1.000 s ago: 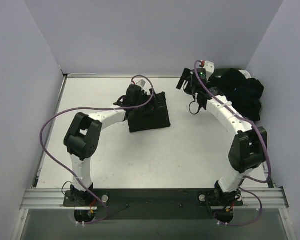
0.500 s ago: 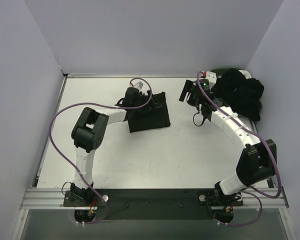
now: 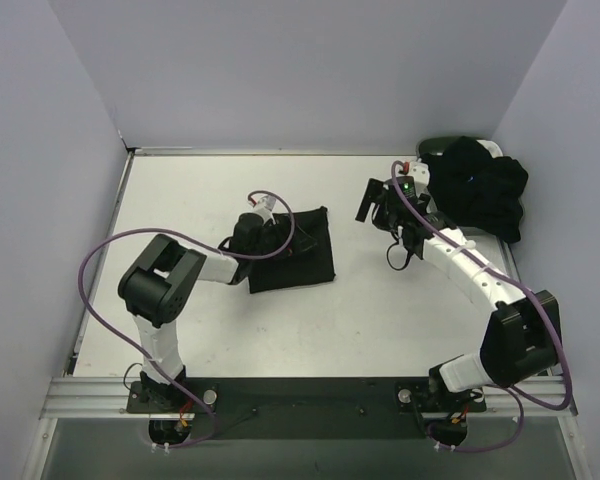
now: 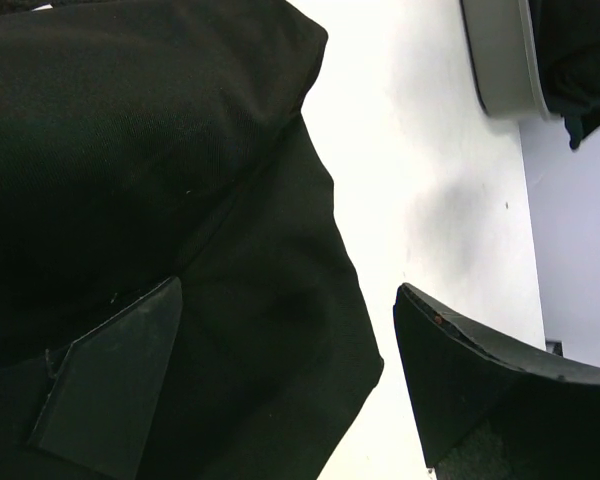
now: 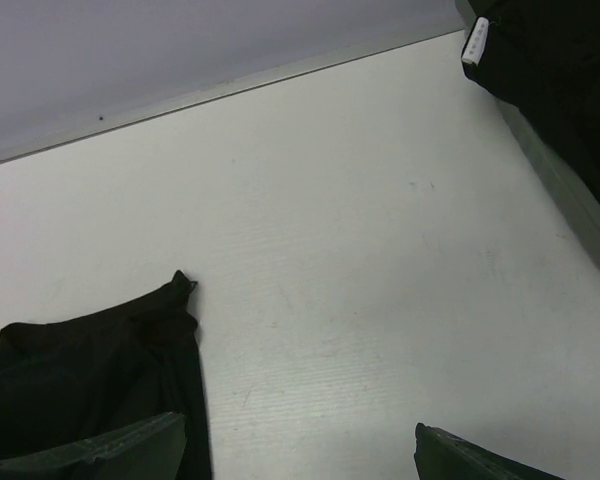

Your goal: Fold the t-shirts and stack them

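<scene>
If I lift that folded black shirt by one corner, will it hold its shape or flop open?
Likely floppy: the folded black t-shirt shows soft creases and uneven edges, so a one-corner lift would probably unfold it. It looks thin and light. Pushed across the white table, it may bunch rather than slide whole.

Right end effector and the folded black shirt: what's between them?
Nothing: bare table separates the right end effector from the folded shirt, per the top view.

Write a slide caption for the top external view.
Open left end effector over a folded black cloth t-shirt; open right end effector near a heap of unfolded black cloth shirts.
</scene>
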### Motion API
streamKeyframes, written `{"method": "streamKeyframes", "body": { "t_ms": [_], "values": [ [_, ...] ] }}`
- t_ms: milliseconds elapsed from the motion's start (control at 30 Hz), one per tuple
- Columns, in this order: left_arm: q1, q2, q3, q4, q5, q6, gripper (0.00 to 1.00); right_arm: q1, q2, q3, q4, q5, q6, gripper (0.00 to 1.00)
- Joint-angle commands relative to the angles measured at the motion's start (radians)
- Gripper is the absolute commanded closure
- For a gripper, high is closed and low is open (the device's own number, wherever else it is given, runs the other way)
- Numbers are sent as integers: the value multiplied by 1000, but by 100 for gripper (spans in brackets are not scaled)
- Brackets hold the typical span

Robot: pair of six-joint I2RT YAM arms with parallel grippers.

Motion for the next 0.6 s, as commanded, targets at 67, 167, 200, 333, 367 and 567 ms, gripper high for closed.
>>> {"method": "streamKeyframes", "body": {
  "t_ms": [67,167,200,333,367,567],
  "values": [
    [-120,-59,-166,-49,-10,-35,3,58,-80,-39,1,48,24,0],
    [-167,-105,-198,-43,-33,-52,3,88,-91,-42,-14,69,26,0],
    [-176,-116,-200,-47,-42,-54,2,101,-93,-43,-25,77,26,0],
    [-207,-177,-153,-151,-73,-36,3,127,-117,-46,-39,118,24,0],
    [-210,-189,-143,-173,-83,-22,2,128,-128,-46,-42,125,23,0],
    [-212,-281,11,-366,-117,35,3,134,-152,-20,-82,148,9,0]
  ]
}}
